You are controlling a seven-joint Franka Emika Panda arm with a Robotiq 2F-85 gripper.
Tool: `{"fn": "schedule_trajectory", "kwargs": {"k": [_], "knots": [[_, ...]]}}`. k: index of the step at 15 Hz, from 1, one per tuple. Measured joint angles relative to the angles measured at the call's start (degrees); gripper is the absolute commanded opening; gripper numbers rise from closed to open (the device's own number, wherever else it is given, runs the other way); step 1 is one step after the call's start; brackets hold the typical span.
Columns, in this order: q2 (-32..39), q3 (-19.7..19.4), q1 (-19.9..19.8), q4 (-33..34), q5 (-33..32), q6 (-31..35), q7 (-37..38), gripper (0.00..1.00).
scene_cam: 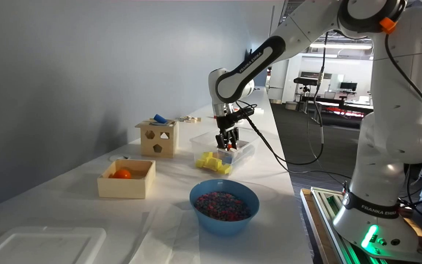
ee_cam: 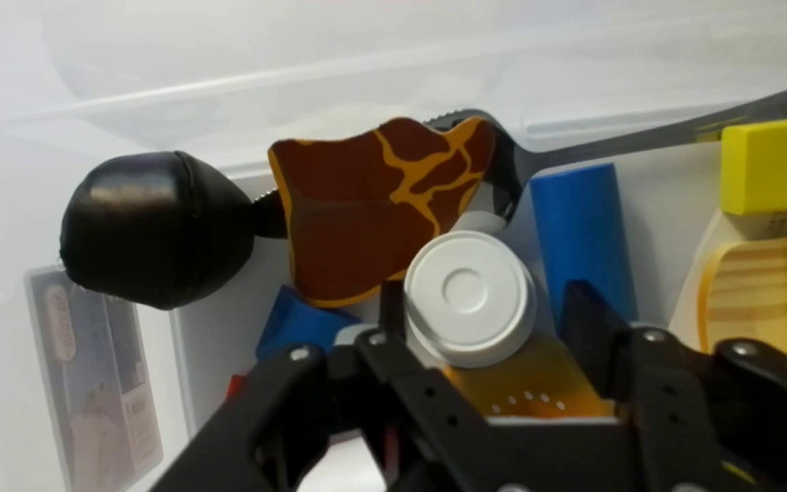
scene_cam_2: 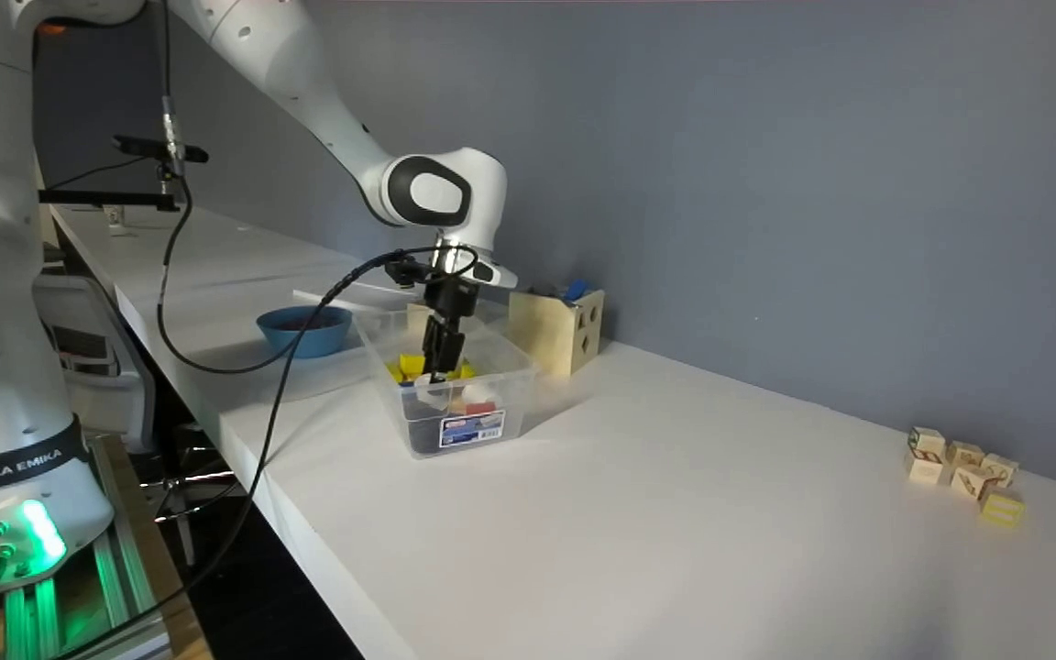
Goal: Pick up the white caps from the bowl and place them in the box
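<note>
1. The white cap (ee_cam: 465, 294) is inside the clear bin (scene_cam_2: 517, 403), round face up; whether it is loose or tops something below, I cannot tell.
2. The fingers (ee_cam: 595, 342) are spread on either side of it, one just beside its edge, the other leaving a gap. Nothing is pinched.
3. The step in hand therefore looks like lining up the grasp; lifting and placing are not yet done.
4. Next, the fingers should centre on the cap and close evenly, minding the blue cylinder (ee_cam: 581, 232) near the farther one, then lift straight until above the bin's wall.
5. The likely goal is the wooden box (scene_cam: 158, 140), near the bin on the bench (scene_cam_2: 720, 513); loose pieces (scene_cam: 160, 118) on its top could get in the way of a release there.
6. Farther out, a pale see-through rim shows just behind the low wooden tray (scene_cam: 121, 189); whether it is the bowl, and what is in it, I cannot tell.
</note>
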Motion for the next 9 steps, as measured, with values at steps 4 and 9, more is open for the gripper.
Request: {"fn": "schedule_trajectory", "kwargs": {"k": [4,9], "knots": [[-0.25,0.0,0.23,0.0,-0.01,-0.68,0.24,0.14],[-5.19,-0.06,0.35,-0.99,-0.36,-3.09,0.26,0.12]]}}
